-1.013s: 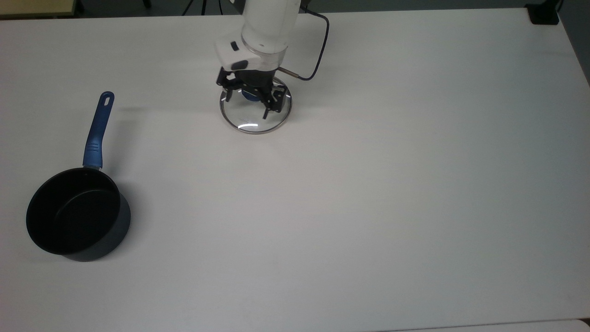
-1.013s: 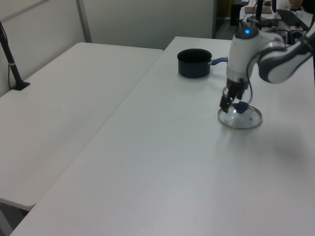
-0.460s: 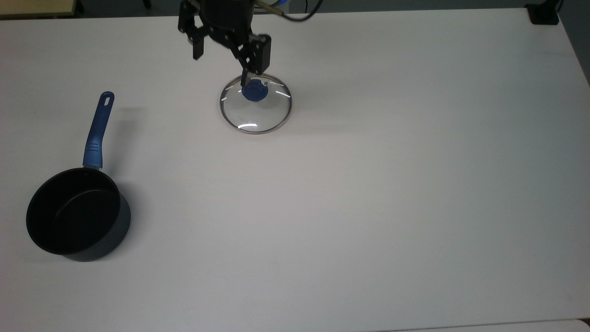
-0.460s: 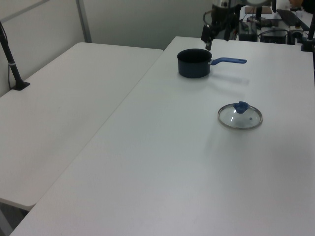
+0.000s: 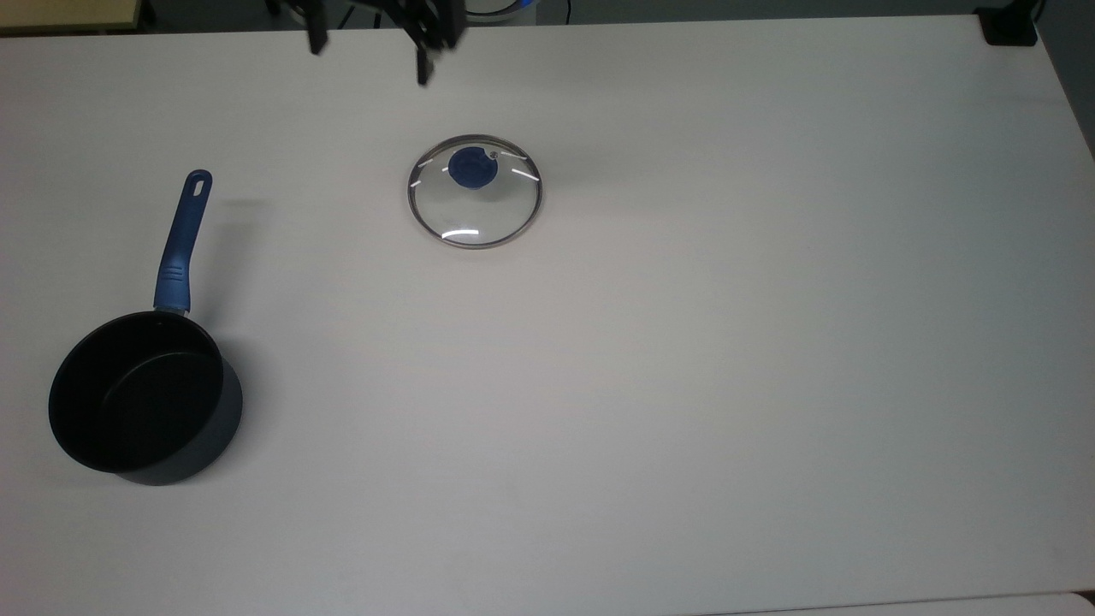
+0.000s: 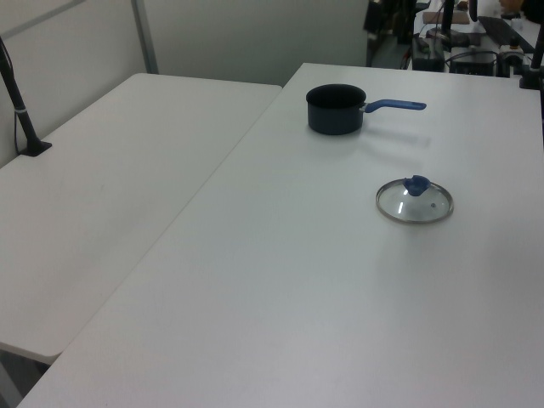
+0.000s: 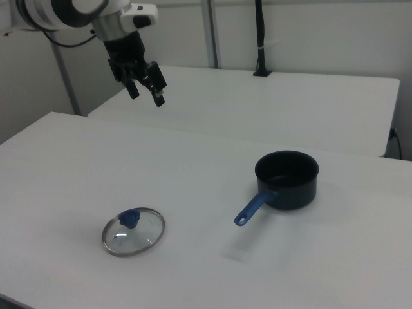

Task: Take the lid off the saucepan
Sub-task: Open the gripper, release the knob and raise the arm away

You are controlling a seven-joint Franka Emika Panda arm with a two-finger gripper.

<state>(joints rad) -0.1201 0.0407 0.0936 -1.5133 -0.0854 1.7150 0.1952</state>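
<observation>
- The lid lies flat on the white surface, knob up, well apart from the pan. The pan is open, with nothing on top of it. So the job looks done.
- The tool hangs high in the air, far above the lid. Its two fingers stand wide apart and hold nothing.
- What can go wrong? I think not much. If the arm swings low over the surface, it can bump the lid or knock the long blue handle and spin the pan.
- The lid is glass. A hard push can slide it along the surface, and a fall off the edge can break it. But it sits far from every edge.
- The right view shows the arm and the whole tool, so the open fingers are easy to see. In the top view just the dark finger tips poke in at the top edge.
- The top view shows the black inside of the pan best, and the little hole beside the blue knob.
- The left view shows a second white table beside this one.
</observation>
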